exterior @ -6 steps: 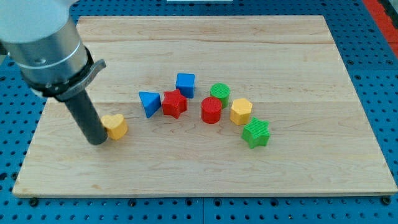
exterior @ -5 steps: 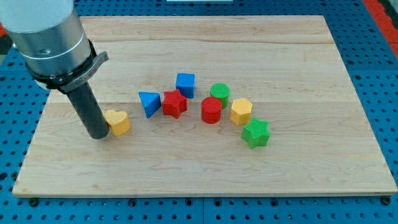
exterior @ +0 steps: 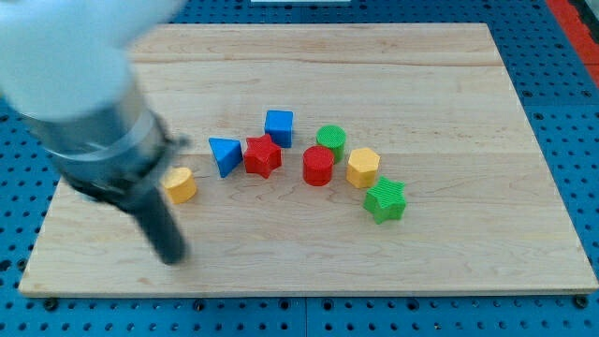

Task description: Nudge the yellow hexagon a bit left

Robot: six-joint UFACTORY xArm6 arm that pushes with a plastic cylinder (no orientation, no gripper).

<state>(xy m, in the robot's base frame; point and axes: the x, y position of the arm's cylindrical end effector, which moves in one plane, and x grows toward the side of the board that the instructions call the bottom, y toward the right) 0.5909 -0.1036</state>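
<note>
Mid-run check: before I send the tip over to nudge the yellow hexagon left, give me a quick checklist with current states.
1. Target in view: yellow hexagon sits right of centre, unobstructed from above: ok.
2. Tip position: my tip is far off at the view's left, below the yellow heart, not on the hexagon's right side: not ok.
3. Tip sharpness: the arm is motion-blurred, so the exact tip location: cannot tell.
4. Leftward path: red cylinder stands right beside the hexagon's left: not ok.
5. Approach side: green star sits close below-right of the hexagon; the side directly to its right looks open: ok.
</note>
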